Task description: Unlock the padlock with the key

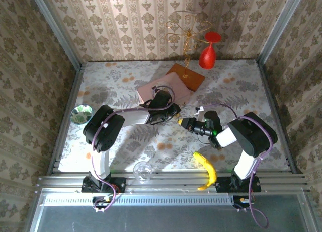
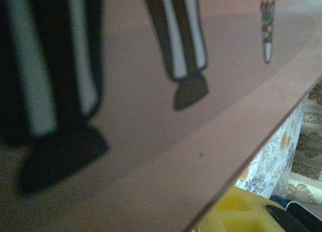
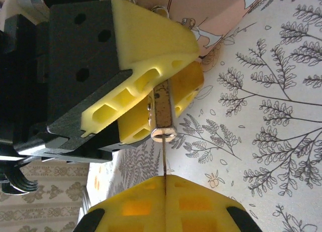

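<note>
Between the shut jaws of my left tool (image 3: pixel 173 91), the brass padlock (image 3: pixel 162 111) hangs above the floral table (image 3: pixel 261 116). My right tool (image 3: pixel 165 184) pinches the thin key (image 3: pixel 165 161), its blade meeting the lock's end. I'd keep it straight, push home, then twist gently.

Table (image 1: pixel 241 86) has a floral cloth. Sitting on it: pink box (image 1: pixel 166 88) near the middle, wooden stand base (image 1: pixel 187 76) just above-right of it, shiny round dish (image 1: pixel 81 113) far left, banana (image 1: pixel 206 169) lower right, clear glass (image 1: pixel 142 170) bottom center
</note>
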